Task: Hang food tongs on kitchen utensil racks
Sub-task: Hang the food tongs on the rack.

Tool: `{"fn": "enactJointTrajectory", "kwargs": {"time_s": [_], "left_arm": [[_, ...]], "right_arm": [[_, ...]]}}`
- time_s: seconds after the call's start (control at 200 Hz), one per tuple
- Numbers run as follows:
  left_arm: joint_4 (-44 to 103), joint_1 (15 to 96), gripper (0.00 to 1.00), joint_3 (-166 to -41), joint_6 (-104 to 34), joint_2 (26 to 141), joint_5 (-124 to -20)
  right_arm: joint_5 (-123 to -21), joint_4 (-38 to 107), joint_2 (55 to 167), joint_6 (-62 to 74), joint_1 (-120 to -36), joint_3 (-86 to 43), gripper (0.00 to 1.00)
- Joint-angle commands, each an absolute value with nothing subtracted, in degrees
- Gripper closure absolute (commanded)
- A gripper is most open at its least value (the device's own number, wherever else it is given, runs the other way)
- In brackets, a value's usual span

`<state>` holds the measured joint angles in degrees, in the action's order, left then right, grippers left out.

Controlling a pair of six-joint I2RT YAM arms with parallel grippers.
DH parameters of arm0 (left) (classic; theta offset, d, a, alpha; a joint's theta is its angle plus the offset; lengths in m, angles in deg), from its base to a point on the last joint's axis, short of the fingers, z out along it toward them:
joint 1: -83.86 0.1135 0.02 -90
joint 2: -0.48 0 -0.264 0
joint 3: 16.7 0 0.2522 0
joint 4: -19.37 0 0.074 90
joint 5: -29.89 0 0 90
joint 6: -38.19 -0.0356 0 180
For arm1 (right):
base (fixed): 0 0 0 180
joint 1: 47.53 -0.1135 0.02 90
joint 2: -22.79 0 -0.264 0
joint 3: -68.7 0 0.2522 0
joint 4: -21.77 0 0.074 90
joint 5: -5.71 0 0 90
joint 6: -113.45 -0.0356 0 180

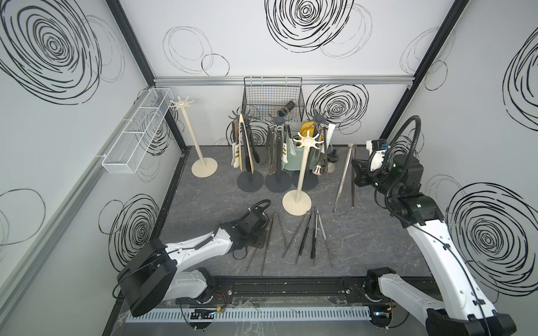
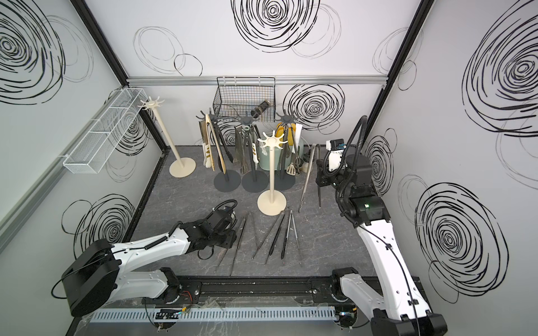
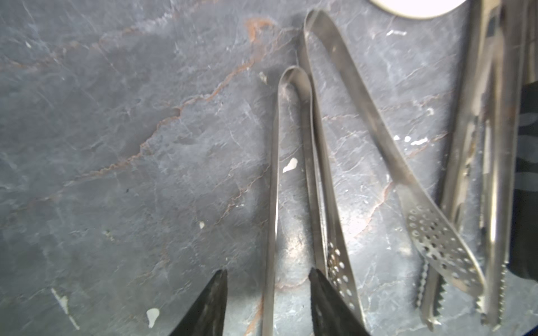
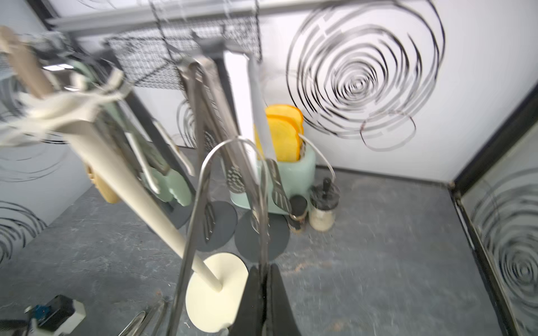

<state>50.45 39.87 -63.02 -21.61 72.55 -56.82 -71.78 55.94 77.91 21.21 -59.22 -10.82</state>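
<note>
Five racks stand on the worktop (image 1: 378,232). Landmark: near cream rack (image 1: 296,203), roughly mid-worktop. Just behind it are 3 dark grey racks (image 1: 278,183) in a row, all hung w/ tongs. The 2nd cream rack (image 1: 193,136) is well off to its left & further back. Beyond the grey row, seen from the near cream rack, sit a mint toaster (image 4: 294,180) w/ toast and two small jars (image 4: 323,209) beside it. A black wire basket (image 1: 273,99) hangs on the back wall.

Right jaws: pressed together, pinching one arm of the long steel tongs (image 1: 343,177). These are held off the worktop just right of the near cream rack, loop end up, tips down, a bit tilted.

Left jaws: low over the worktop, front-left of the near cream rack, spread partway. They straddle one arm of the slim steel tongs (image 3: 273,189), which lie flat. Can't tell whether the fingers touch it. Perforated tongs (image 3: 433,235) lie right beside the slim pair, loop ends toward the near cream rack.

Approx. 4 more loose tongs (image 1: 304,235), steel & black-tipped, lie fanned out in front of the near cream rack's base.
</note>
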Motion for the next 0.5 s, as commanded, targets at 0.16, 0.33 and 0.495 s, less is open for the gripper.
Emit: {"fn": "enactJointTrajectory", "kwargs": {"time_s": [0.16,0.33,0.495], "left_arm": [[44.7,39.7,0.50,-62.0,-21.7,68.7,-56.0],[42.3,39.7,0.49,-60.8,-21.3,67.2,-56.0],[42.0,39.7,0.49,-60.1,-21.1,66.1,-55.7]], "right_arm": [[-58.2,40.4,75.3,28.8,-63.6,-10.2,1.00],[-57.5,37.6,79.8,27.7,-65.7,-12.0,1.00],[-59.1,35.3,83.8,26.7,-67.3,-12.7,1.00]]}}
